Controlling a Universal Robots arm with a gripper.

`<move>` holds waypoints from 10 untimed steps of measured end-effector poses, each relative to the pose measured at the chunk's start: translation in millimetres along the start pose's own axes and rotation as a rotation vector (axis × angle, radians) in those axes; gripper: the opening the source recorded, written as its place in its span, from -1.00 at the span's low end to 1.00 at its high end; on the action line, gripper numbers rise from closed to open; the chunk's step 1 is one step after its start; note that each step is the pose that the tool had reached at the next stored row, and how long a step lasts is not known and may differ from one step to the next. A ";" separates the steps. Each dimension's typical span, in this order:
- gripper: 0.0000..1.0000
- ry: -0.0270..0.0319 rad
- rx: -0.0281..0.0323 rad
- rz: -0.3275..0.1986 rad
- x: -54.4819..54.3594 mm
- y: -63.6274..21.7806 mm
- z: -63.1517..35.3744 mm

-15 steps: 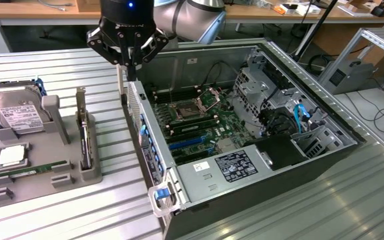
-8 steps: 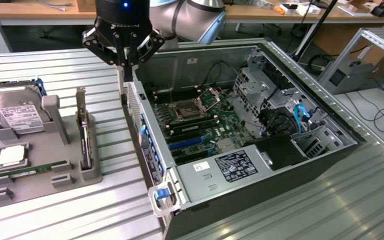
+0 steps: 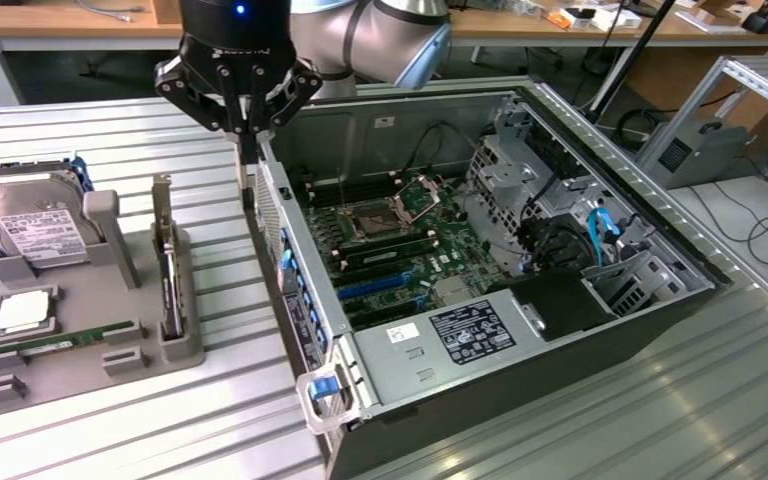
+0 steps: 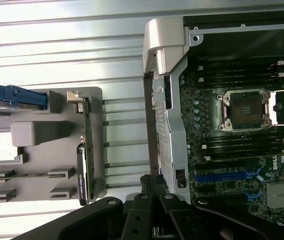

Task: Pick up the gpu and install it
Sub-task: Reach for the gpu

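Observation:
The gpu [image 3: 167, 262] is a thin dark card standing on edge in a slot of the grey holder [image 3: 117, 330], with its silver bracket at the far end. In the wrist view the gpu [image 4: 85, 150] is seen edge-on in the same holder [image 4: 42, 150]. My gripper [image 3: 244, 155] hangs shut and empty over the rear wall of the open computer case [image 3: 307, 300], to the exterior view's right of the gpu and apart from it. In the wrist view, my gripper [image 4: 151, 181] has its fingers pressed together, just above that wall.
The holder also carries a silver hard drive [image 3: 31, 228], a processor chip [image 3: 21, 312] and a green memory stick [image 3: 57, 343]. Inside the case lie the motherboard's processor socket [image 3: 377, 215] and blue expansion slots [image 3: 377, 285]. A slatted metal table [image 3: 104, 440] bears everything.

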State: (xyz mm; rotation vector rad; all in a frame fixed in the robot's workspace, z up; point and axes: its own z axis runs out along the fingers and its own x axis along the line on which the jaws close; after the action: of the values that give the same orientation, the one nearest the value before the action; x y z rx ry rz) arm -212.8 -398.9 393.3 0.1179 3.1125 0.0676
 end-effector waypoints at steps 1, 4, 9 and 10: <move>-0.79 -0.0001 -0.0001 0.000 1.0 -0.1 0.0; -0.79 0.0000 0.0000 0.000 4.0 -0.3 -0.1; -0.79 0.0000 0.0000 0.000 7.6 -0.6 -0.2; -0.79 0.0000 0.0000 0.000 8.4 -0.6 -0.2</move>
State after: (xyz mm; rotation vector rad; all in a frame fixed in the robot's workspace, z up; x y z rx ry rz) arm -221.1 -398.9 393.3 0.1180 3.1125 0.0677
